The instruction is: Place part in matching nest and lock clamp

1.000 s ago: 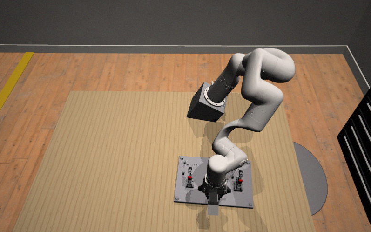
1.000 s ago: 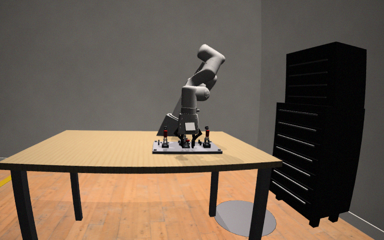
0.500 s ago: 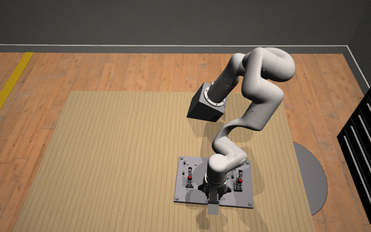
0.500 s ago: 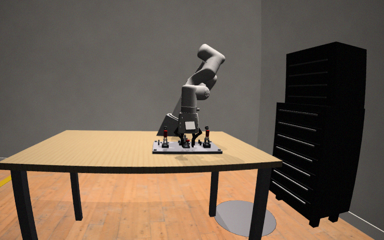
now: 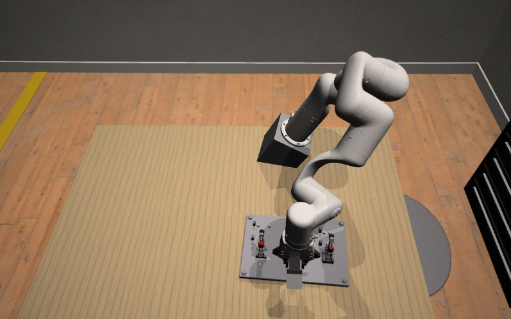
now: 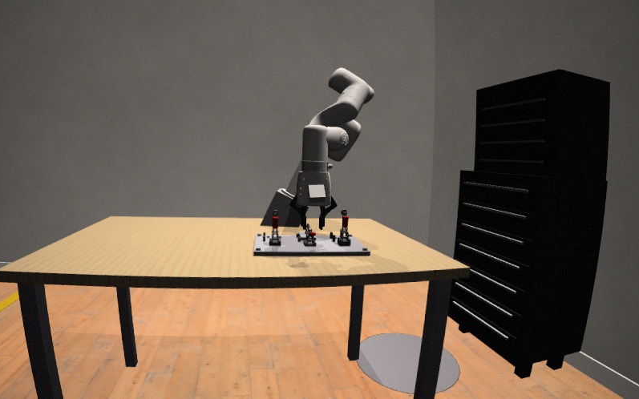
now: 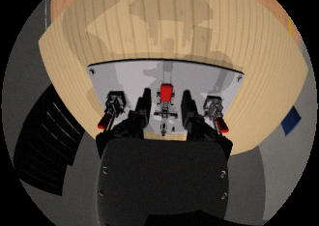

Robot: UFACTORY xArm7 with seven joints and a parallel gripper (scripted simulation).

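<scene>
A grey fixture plate (image 5: 257,273) (image 6: 356,250) (image 7: 129,75) lies on the wooden table (image 5: 150,218) (image 6: 163,247) near its front edge. It carries three toggle clamps with red handles. The left clamp (image 5: 260,244) (image 6: 275,220) and the right clamp (image 5: 330,248) (image 6: 345,218) have their handles standing upright. The middle clamp's red handle (image 6: 312,232) (image 7: 164,93) lies low. My gripper (image 6: 313,223) (image 7: 166,97) is open, a little above the middle clamp, with a finger on each side of the handle and clear of it. The arm hides the middle nest in the top view. I cannot make out the part.
The arm's dark base block (image 5: 283,142) stands on the table behind the plate. A tall black drawer cabinet (image 6: 535,213) (image 5: 507,189) stands to the right of the table. A grey disc (image 6: 406,361) lies on the floor.
</scene>
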